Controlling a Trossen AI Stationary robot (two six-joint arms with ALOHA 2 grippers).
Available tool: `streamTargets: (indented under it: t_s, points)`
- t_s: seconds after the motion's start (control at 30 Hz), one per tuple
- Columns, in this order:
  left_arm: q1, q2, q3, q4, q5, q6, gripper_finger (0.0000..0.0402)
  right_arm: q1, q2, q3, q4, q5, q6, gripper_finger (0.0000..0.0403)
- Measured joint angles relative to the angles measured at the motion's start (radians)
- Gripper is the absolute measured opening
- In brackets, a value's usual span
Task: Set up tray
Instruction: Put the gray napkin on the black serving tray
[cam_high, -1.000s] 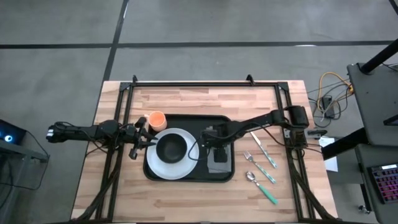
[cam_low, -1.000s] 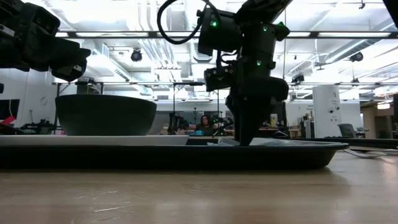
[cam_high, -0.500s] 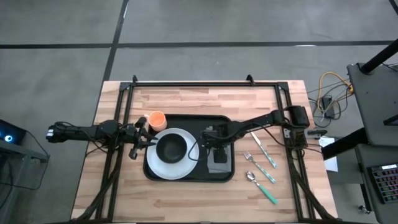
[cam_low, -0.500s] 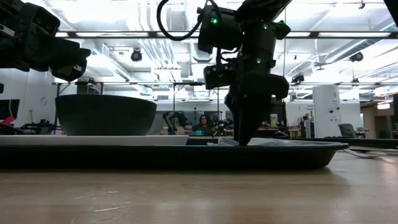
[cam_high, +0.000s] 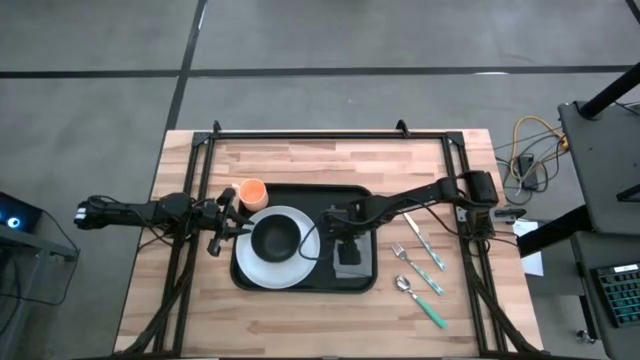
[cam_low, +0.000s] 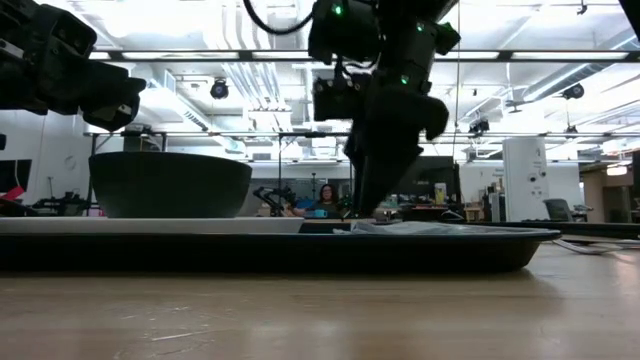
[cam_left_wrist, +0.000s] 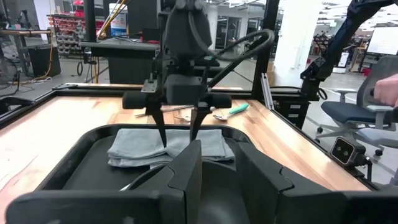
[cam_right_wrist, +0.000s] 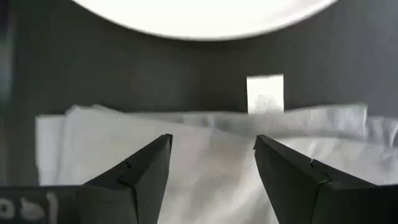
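A: Tray (cam_high: 300, 285) is sitting mid-table, carrying the white plate (cam_high: 262, 266) with the black bowl (cam_high: 276, 238) — you're seeing the folded grey napkin (cam_high: 351, 256) on its right half.

B: Your right gripper (cam_high: 340, 234) is hovering over that napkin, fingers (cam_right_wrist: 145, 169) spread, gripping nothing. Left gripper (cam_high: 232, 232) is waiting at the plate's edge — it's slightly open and empty.

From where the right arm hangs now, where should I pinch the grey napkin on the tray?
Probably from straight above, at the edge nearest the plate. The napkin lies flat and folded on the tray, so only a raised fold edge offers purchase. The right pincer hangs open just over it.
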Motion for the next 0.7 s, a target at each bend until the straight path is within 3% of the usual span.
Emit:
streamTargets:
  t_s: [0.7]
  points:
    - [0.000,0.000,0.000,0.000,0.000,0.000,0.0080,0.015,0.025,-0.038,0.033,-0.016,0.006,0.0219]
